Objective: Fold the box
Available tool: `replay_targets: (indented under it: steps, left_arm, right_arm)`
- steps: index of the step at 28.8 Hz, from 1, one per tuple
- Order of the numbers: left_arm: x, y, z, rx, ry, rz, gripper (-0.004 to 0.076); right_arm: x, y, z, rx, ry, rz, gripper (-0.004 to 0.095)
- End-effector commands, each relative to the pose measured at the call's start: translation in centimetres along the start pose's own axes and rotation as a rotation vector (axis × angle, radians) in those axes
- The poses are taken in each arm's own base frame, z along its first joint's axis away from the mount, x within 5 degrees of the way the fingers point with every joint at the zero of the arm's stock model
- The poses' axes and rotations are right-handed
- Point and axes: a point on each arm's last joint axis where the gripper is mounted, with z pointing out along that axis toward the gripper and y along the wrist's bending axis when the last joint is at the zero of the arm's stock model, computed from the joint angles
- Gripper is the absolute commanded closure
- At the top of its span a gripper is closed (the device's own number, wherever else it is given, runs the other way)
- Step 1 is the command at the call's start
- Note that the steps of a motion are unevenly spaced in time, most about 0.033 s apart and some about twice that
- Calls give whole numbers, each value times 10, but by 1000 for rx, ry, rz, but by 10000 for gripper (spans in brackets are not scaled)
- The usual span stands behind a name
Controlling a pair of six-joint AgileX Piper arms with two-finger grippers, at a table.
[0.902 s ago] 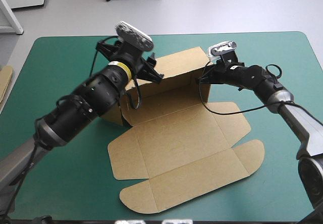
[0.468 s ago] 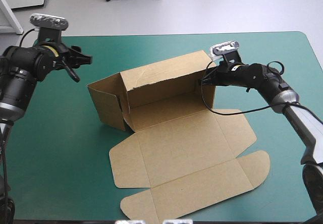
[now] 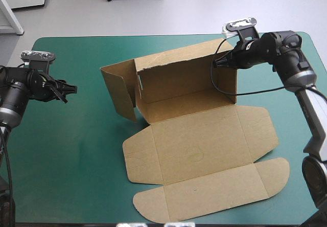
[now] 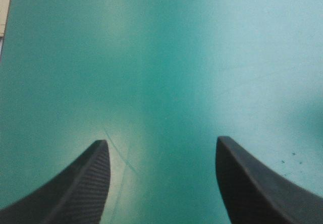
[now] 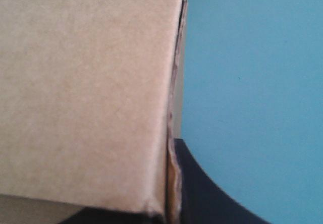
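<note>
The brown box [image 3: 199,145] lies partly raised on the teal-green cover. Its back wall and both end walls stand up, while the front panels and lid lie flat toward the near edge. My right gripper [image 3: 224,62] is at the box's far right top corner, shut on the wall's edge. In the right wrist view the brown box [image 5: 86,93] fills the space ahead, and its edge runs down into my right gripper [image 5: 174,183]. My left gripper [image 3: 69,89] hovers well left of the box. It is open over bare cover, and the left wrist view shows the left gripper [image 4: 161,141] with nothing between its fingers.
Bare teal-green cover [image 3: 76,150] stretches between my left gripper and the box's left end wall [image 3: 118,91]. The flat lid flap [image 3: 214,194] reaches close to the table's near edge. A pale strip [image 4: 5,7] shows past the cover's edge in the left wrist view.
My left arm has pulled away from the box's left end to the table's left side. The box has slid to the right and farther back, with my right gripper on its corner.
</note>
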Motion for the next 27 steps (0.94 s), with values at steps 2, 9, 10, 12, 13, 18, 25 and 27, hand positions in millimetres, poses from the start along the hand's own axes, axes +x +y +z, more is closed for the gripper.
replay_targets:
  steps: [2, 9, 10, 12, 13, 18, 25, 27]
  left_arm:
    - [0, 1, -10, -3, -86, 0, 286]
    - [4, -2, -4, 17, -70, -11, 286]
    - [4, -2, -5, 22, -70, -15, 286]
    - [4, -3, -5, 30, -70, -22, 286]
    - [4, -3, -5, 35, -70, -26, 286]
    - [4, -5, -5, 42, -65, -18, 286]
    - [4, -4, -5, 39, -63, -16, 286]
    - [4, -4, -5, 39, -63, -7, 286]
  right_arm:
    - [-19, -14, -12, 52, 24, -2, 925]
    - [-30, -23, 23, 87, 120, 2, 896]
    - [-29, -23, 28, 84, 128, 1, 846]
    - [-28, -24, 40, 82, 147, 3, 730]
    - [-27, -25, 45, 79, 154, 4, 647]
    - [-29, -26, 62, 74, 127, 8, 249]
    - [-44, -29, 41, 129, -6, 7, 185]
    - [-47, -26, 15, 130, -38, 1, 185]
